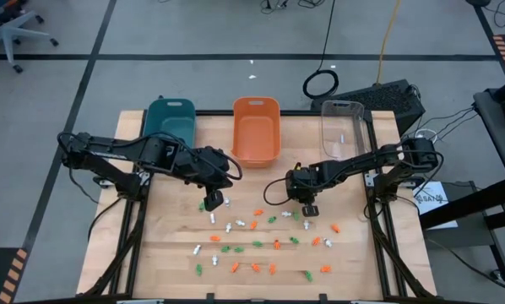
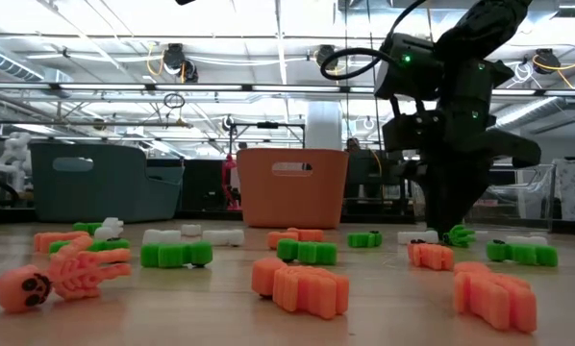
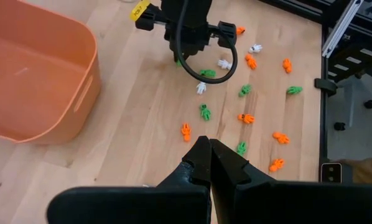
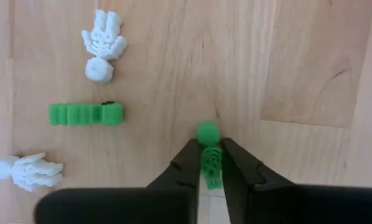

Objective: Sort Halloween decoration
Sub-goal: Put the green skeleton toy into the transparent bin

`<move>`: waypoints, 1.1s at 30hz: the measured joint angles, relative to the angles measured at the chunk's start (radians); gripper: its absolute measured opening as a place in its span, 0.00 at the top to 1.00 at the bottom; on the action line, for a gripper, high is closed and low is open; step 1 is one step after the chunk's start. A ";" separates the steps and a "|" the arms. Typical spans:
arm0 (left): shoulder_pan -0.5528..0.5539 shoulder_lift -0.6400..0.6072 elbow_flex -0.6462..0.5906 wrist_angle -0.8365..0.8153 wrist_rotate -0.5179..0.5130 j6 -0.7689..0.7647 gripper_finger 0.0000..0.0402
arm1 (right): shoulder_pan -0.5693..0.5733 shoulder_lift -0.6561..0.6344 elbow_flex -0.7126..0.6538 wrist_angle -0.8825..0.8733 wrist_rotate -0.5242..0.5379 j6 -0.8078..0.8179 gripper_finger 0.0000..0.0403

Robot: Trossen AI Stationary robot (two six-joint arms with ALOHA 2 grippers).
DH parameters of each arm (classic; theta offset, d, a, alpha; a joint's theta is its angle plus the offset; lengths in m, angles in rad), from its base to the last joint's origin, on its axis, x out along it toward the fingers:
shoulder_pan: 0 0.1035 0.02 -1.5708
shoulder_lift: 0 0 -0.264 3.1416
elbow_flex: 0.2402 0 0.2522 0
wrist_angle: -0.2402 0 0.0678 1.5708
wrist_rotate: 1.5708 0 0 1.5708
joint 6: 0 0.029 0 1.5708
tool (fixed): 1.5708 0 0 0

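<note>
Right end effector (image 4: 211, 163) around one green skeleton (image 4: 209, 152); three bins behind.

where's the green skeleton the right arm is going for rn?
The green skeleton lies on the table between the right gripper fingers, which have closed on it, right of centre in the high view, below the clear bin.

Bins: three (image 1: 256, 127) are set in a row along the table's (image 1: 168, 253) far edge.
Trinkets: they (image 1: 261, 245) are scattered on the table's near half.
Grippers: left (image 1: 212, 201) and right (image 1: 310, 209) are placed over the scatter's far edge.
</note>
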 joint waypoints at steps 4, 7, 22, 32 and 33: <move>0.000 0.000 0.000 0.000 0.000 0.000 1.00 | 0.002 -0.003 0.000 0.016 0.000 0.042 0.98; 0.000 0.000 0.000 0.000 0.000 0.000 1.00 | 0.002 -0.012 0.011 0.014 -0.001 0.086 0.98; 0.000 0.000 0.000 0.003 0.000 0.006 1.00 | 0.004 -0.058 0.277 -0.068 -0.143 0.258 0.98; 0.000 -0.012 0.000 0.003 0.001 -0.001 1.00 | 0.003 -0.059 0.523 -0.203 -0.159 0.376 0.98; 0.000 -0.018 0.000 0.003 0.001 -0.001 1.00 | 0.003 -0.058 0.554 -0.235 -0.159 0.376 0.98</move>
